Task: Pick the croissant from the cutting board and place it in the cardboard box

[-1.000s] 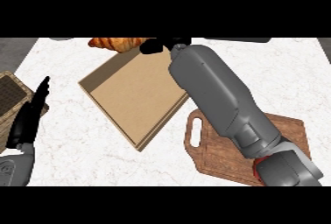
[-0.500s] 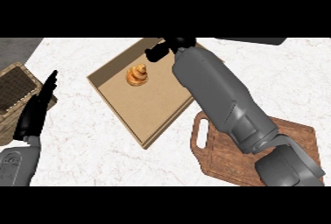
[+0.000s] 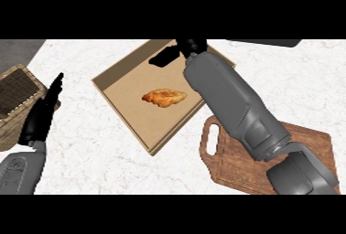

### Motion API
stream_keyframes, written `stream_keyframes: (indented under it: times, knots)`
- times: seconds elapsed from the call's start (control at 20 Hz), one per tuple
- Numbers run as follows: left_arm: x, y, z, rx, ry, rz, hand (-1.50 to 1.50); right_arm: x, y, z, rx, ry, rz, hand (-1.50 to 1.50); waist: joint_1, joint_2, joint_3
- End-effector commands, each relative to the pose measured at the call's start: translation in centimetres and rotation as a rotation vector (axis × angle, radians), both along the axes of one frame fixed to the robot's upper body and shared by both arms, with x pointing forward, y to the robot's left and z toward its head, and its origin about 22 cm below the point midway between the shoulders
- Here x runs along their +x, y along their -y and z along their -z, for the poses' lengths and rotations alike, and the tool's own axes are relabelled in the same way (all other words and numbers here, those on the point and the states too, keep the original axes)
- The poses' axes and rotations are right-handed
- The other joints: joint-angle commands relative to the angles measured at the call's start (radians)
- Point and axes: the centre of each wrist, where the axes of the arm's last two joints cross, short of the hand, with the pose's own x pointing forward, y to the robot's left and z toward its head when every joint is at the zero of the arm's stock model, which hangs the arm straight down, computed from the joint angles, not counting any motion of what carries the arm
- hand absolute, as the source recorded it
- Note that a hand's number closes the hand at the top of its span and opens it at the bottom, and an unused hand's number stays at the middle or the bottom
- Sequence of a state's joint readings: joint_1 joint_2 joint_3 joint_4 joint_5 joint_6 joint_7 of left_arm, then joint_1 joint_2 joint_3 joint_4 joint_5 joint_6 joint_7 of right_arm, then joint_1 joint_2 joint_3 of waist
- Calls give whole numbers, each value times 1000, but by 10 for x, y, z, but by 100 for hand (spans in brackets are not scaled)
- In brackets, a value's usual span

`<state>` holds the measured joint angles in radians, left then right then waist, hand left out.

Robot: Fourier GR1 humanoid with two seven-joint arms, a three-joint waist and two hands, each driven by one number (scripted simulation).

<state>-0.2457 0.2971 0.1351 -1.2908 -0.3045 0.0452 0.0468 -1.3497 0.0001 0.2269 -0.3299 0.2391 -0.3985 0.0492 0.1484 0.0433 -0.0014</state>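
A golden-brown croissant lies on the floor of the flat cardboard box in the middle of the counter. No hand touches it. My right hand hovers over the box's far corner, well above the croissant, fingers relaxed and holding nothing. Its grey forearm stretches back across the wooden cutting board at the lower right and hides much of it; the visible part of the board is bare. My left hand rests open at the left edge, fingers pointing up.
A woven wicker basket stands at the far left, partly behind my left hand. A dark object shows at the counter's far edge. White marble counter surrounds the box.
The croissant left my right hand and now lies in the box. The view barely shifted, so box and board appear in nearly the same place. My right hand has opened.
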Motion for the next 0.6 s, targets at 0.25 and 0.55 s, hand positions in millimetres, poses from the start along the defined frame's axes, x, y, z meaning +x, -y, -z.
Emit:
stream_keyframes:
  times: [0.25,0.55]
  knots:
    - [5,-2,-9,-12,9,-40,0,5,7,-11,300,127,64,-150,-52,-10,2]
    - [-18,-37,7,0,-29,-100,0,17,50,-4,406,132,29,-150,-93,-23,2]
